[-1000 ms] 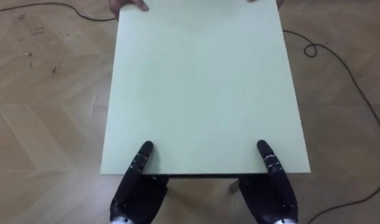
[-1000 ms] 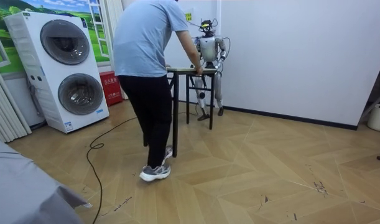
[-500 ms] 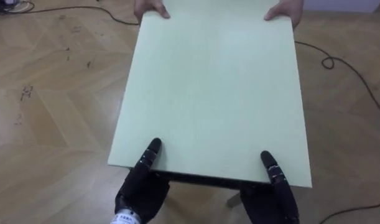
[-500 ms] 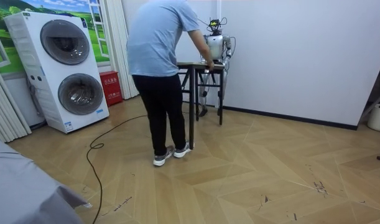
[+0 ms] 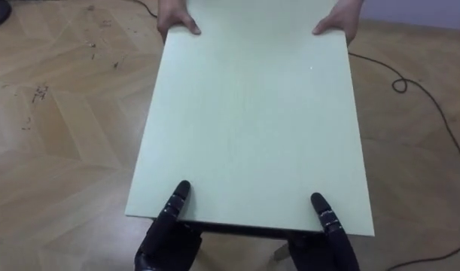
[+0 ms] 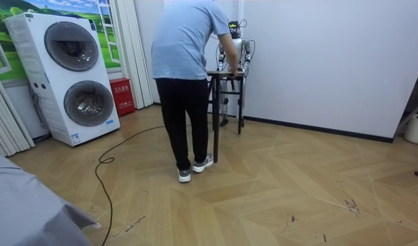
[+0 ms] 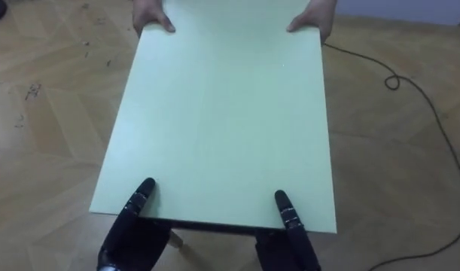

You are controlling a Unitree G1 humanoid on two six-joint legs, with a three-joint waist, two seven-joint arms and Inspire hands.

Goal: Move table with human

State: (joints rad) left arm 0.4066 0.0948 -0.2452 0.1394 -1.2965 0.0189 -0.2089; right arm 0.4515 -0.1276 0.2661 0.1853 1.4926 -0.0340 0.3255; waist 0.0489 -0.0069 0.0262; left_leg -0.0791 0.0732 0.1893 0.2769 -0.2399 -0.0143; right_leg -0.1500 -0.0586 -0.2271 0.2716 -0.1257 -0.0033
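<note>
Floor (image 5: 49, 113): wood parquet, with a dark cable lying beside the load, which both carriers could trip on.

Washers (image 6: 65, 75): stacked against the wall at the room view's left, well apart from the work.

Person (image 6: 185, 61): stands bent forward at one short end of the table, back to the room camera. The robot stands at the opposite end, close to the white wall and facing the person, so the load is shared end to end.

Table (image 5: 252, 113): pale green top, level, spanning the gap between the two carriers. Whether its dark legs are clear of the floor cannot be told.

Left hand (image 5: 168, 229) and right hand (image 5: 331, 233): each is clamped on the table's near edge, thumb laid on the top and the rest tucked beneath. They are set wide, near the corners, probably to resist tipping and twisting.

Person's hands (image 5: 175, 19), (image 5: 339, 21): they grip the two far corners, mirroring the robot's hold.

Count: one table, one person, two robot hands, two person's hands, two washers.
</note>
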